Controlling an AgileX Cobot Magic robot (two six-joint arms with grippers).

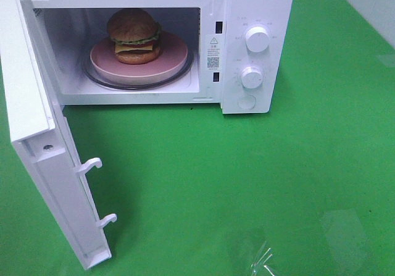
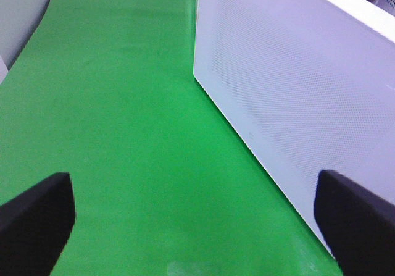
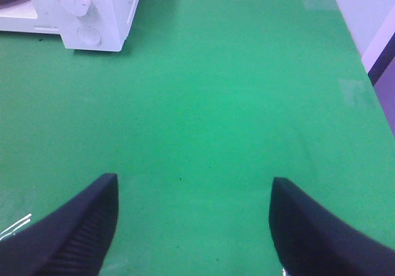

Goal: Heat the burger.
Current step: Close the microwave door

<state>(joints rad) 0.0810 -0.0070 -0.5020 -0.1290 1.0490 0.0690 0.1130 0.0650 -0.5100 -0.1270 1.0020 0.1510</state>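
Exterior high view: microwave (image 1: pixel 259 16) at far centre on the green cloth (image 1: pixel 259 183); I see neither arm here.
Burger (image 1: pixel 134 35): upright on the pink plate (image 1: pixel 176 63), on the turntable inside the cavity.
Door (image 1: pixel 37 140): swung wide open toward the near left, latch hooks (image 1: pixel 91 163) exposed.
Controls: upper knob (image 1: pixel 257 39), lower knob (image 1: pixel 252 77), round button (image 1: pixel 247 101), all on the right panel.
Left gripper (image 2: pixel 194 223): fingers apart, empty, just beside the door's perforated face.
Right gripper (image 3: pixel 194 208): fingers apart, empty, well apart from the controls.
Step, as I judge it: close the door, then set the knobs.
Risk: a hard push could slide the whole oven on the cloth.
Risk: an off-line push may leave the hooks unlatched, so heating never starts.
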